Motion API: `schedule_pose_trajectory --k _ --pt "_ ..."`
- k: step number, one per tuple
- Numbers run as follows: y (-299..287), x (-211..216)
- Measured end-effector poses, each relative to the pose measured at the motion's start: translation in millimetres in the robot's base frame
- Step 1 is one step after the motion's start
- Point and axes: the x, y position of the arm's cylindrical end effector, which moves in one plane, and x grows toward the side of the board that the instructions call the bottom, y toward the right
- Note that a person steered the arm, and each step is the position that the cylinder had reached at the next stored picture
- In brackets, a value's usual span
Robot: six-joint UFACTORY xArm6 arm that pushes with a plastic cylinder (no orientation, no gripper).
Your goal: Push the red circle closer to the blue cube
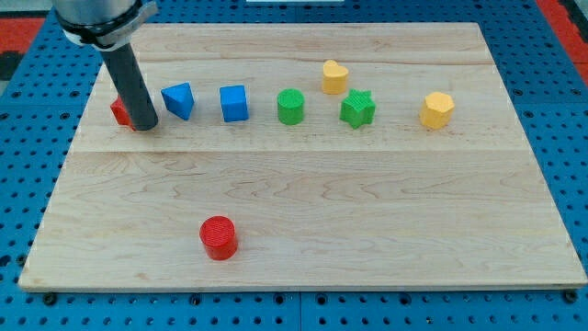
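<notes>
The red circle (pixel 219 237) lies near the view's bottom, left of centre. The blue cube (pixel 234 103) stands in the upper row, well above it. My tip (pixel 144 124) is at the upper left, left of a blue triangular block (pixel 179 100). The rod hides most of a red block (pixel 119 111) just left of the tip. The tip is far from the red circle and two blocks to the left of the blue cube.
In the upper row to the right of the blue cube stand a green cylinder (pixel 290 106), a yellow heart (pixel 334 76), a green star (pixel 357 108) and a yellow hexagon (pixel 437 109). The wooden board (pixel 367 211) lies on a blue pegboard.
</notes>
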Motion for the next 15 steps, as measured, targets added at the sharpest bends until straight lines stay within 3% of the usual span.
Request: schedule_pose_trajectory --k 2,3,4,5,6,8,9,10,12,15 --pt "-8 -16" --pt "37 44" --pt "63 158" --pt "95 219" --pt "139 207" --pt "145 104" --pt "168 153" --pt "97 155" --pt "79 60" --pt "103 16"
